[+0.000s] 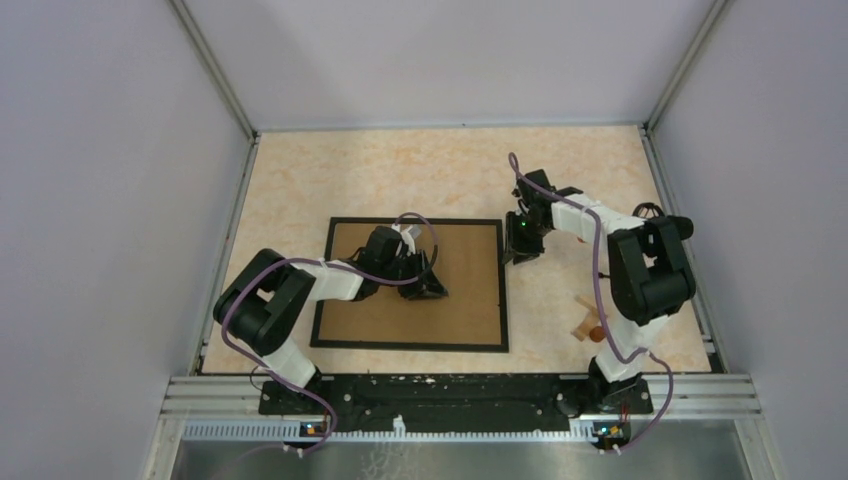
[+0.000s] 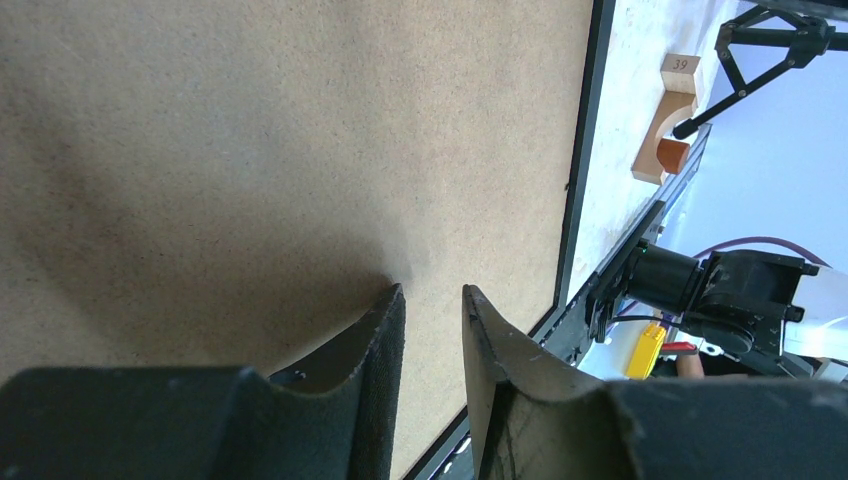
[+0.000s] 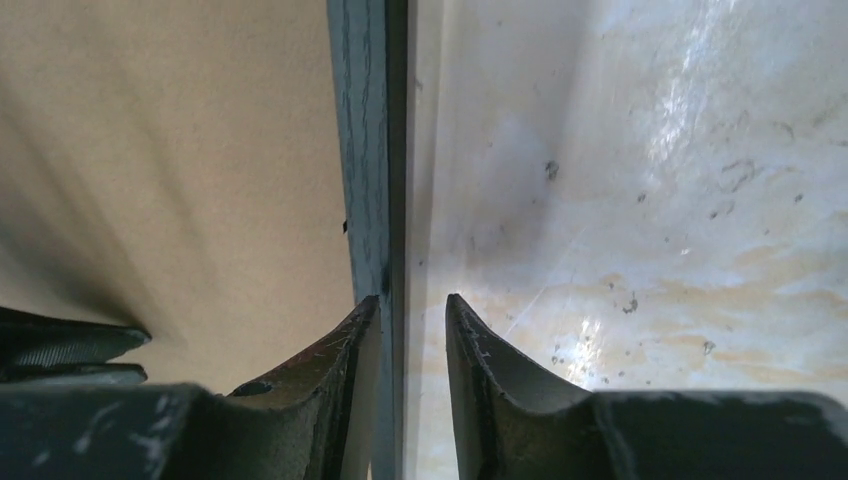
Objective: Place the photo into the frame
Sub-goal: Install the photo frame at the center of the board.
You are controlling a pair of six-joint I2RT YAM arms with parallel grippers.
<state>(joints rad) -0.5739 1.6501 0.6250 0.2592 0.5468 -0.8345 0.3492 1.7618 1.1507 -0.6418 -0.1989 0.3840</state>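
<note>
From above, the left arm bends in over the frame [image 1: 410, 346], which lies flat on the marbled tabletop [image 1: 400, 170] left of centre, and its left tool [image 1: 425, 283] points down at the brown backing board [image 1: 460, 300] inside the thin black border. The right arm folds back at the elbow, with the right tool [image 1: 522, 250] set at the frame's right rail. A pale wooden block [image 1: 583, 322] and an orange piece [image 1: 597, 335] lie near the right arm's base. In the left wrist view, two dark curved fingers stand a narrow slit apart just over the board's matt, grainy surface, with nothing between them. The block here shows as an arch marked 39. In the right wrist view, the scuffed fingers are slightly parted astride the black rail. Whether they pinch it I cannot tell. A dark ridged shape [image 3: 60, 345] at the left edge is cut off and hard to make out.
</note>
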